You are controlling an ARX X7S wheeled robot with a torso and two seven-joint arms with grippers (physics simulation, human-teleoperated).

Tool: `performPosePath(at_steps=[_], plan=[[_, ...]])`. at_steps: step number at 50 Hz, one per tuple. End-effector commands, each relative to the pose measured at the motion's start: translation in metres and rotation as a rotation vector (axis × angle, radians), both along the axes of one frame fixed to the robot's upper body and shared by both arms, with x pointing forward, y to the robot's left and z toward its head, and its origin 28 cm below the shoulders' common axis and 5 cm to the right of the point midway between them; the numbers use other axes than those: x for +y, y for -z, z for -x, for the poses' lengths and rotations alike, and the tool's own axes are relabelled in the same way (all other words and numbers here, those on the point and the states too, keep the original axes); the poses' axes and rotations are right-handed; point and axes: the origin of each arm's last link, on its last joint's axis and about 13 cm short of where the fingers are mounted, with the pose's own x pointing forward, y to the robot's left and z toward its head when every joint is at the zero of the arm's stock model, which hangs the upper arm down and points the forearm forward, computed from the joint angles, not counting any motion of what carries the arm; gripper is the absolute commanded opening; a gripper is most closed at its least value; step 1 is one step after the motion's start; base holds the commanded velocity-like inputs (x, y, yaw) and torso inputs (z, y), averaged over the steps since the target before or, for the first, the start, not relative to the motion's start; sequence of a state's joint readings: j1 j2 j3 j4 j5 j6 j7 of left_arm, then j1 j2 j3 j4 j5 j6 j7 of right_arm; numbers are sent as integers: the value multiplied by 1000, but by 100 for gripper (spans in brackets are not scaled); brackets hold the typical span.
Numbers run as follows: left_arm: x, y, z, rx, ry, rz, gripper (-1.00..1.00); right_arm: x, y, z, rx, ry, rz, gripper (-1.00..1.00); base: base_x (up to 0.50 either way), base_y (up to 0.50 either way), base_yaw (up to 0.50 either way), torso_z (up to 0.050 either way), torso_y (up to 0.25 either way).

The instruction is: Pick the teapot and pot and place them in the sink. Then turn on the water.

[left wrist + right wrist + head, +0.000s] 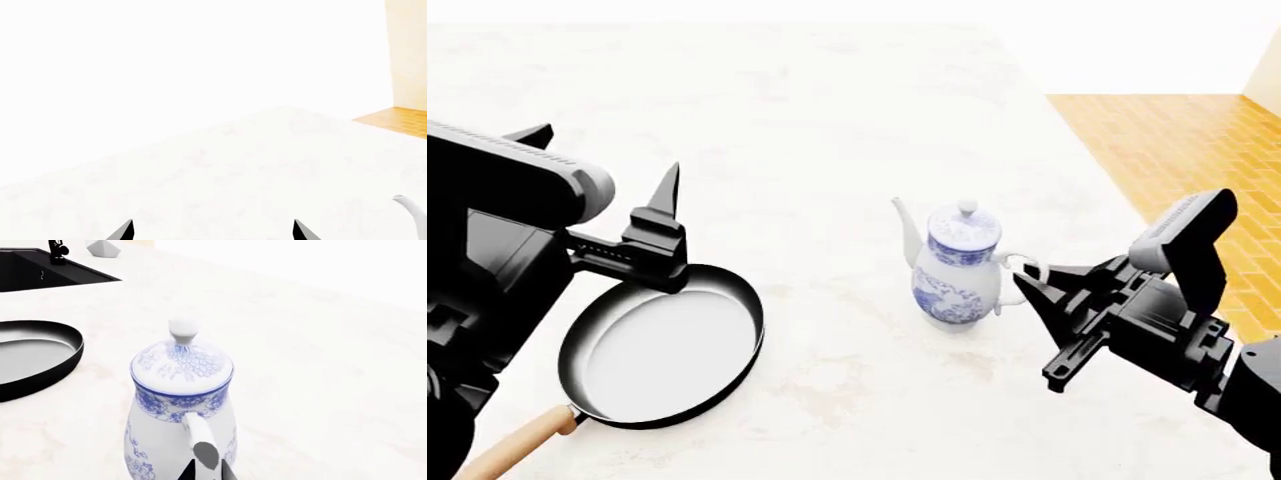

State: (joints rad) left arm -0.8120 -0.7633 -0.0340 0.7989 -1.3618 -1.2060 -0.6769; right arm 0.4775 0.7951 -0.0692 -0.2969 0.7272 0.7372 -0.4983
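- My left tool (665,215) hangs over the far-left rim of the shallow round black frying pan (661,345), which has a pale grey-white inside. The tool's dark pointed fingers stand spread, with nothing between them. In the left wrist view its two black fingertips (123,231) show well apart over the bare white marbled table (827,120).
- The pan lies flat on the table at the left of the head view. Its light wooden handle (521,440) runs toward me and to the left. In the right wrist view the pan's black wall (40,370) shows just beside the teapot, not touching it.
- Well beyond the pan in the right wrist view lies the large rectangular black sink (47,272), set into the table. The foot of a black faucet (57,251) stands at its far edge, with a white faceted planter (103,247) close to it.
- The tall white porcelain teapot (958,265), with its blue floral pattern, stands upright on the table, right of the pan and apart from it. Its knobbed lid (183,332) is on. Its curved spout (904,222) points left, and its looped handle (1021,270) faces right.
- My right tool (1030,285) sits right at the teapot's handle, its dark fingertips against the loop. I cannot tell whether it is pinching the handle.
- At the far right, past the table's edge, lies an orange tiled floor (1174,150).
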Motion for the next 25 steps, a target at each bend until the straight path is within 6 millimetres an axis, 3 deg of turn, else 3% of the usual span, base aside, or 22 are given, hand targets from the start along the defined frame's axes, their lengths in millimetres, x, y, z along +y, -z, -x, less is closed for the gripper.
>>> performPosePath(at_steps=[1, 10, 25], plan=[[0, 1, 0, 3, 1, 2, 100, 1, 1, 1, 4, -14, -7, -100, 0, 0, 0, 0, 0], [0, 2, 1, 5, 1, 3, 100, 3, -4, 2, -25, 16, -11, -100, 0, 0, 0, 0, 0], [1, 4, 3, 9, 3, 9, 100, 24, -50, 11, -208, 102, -158, -100, 0, 0, 0, 0, 1]])
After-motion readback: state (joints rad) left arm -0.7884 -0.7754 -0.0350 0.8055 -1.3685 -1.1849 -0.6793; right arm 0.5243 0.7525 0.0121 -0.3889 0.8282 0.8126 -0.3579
